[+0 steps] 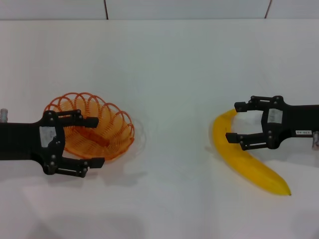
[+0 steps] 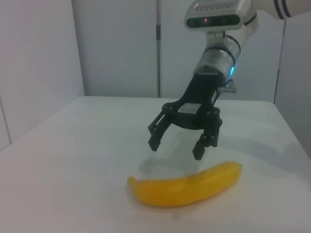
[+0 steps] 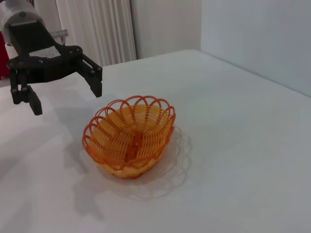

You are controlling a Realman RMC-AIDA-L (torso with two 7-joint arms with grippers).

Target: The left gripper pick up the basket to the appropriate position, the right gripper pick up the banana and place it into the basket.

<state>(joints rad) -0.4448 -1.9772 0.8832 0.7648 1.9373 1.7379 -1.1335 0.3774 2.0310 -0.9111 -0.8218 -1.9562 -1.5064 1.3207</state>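
Orange looped-wire basket (image 1: 92,127), smooth glossy banana (image 1: 246,159), matt white table (image 1: 169,64)

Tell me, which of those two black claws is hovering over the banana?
The right end effector, on the cyan-lit arm, hangs open above the banana. The left end effector hangs open by the basket.

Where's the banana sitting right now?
In the head view the banana lies on the white table on the robot's right, far from the basket. The open right end effector hovers above its upper end, not gripping it.
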